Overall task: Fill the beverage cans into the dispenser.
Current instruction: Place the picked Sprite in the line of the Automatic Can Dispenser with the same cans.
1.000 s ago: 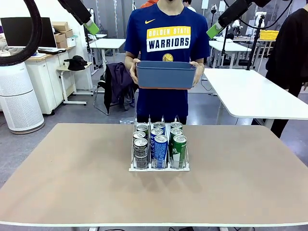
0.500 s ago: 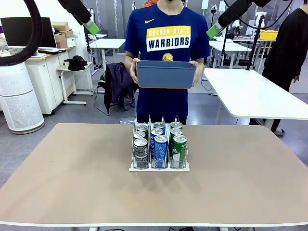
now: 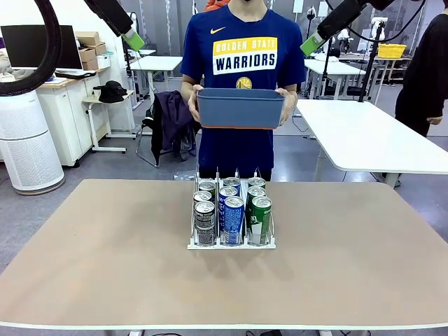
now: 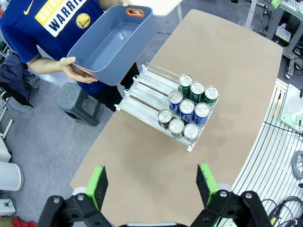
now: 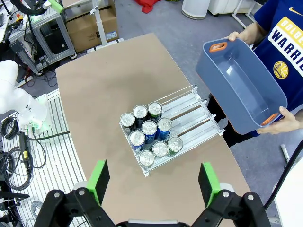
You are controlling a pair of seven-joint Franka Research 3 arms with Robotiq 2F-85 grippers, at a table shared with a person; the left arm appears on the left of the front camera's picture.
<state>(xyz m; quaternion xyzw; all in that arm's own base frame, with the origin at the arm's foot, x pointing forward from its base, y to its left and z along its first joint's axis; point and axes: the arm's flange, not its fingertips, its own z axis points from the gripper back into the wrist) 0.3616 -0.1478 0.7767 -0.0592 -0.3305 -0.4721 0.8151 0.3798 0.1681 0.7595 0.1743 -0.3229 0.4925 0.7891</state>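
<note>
We see nine beverage cans [image 3: 232,210], black, blue and green, in the front part of the clear dispenser [image 3: 231,244]; both our grippers [image 4: 151,187] [image 5: 152,184] stand apart, holding nothing.

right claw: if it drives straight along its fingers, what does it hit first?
Probably the slim metal beverage cans in the clear three-lane dispenser; the open right claw points roughly there from high above. Depth is unclear; it could meet bare tan tabletop instead.

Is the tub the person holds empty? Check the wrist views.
Yes, the tub shows a bare blue floor inside, with no cans in it.
</note>
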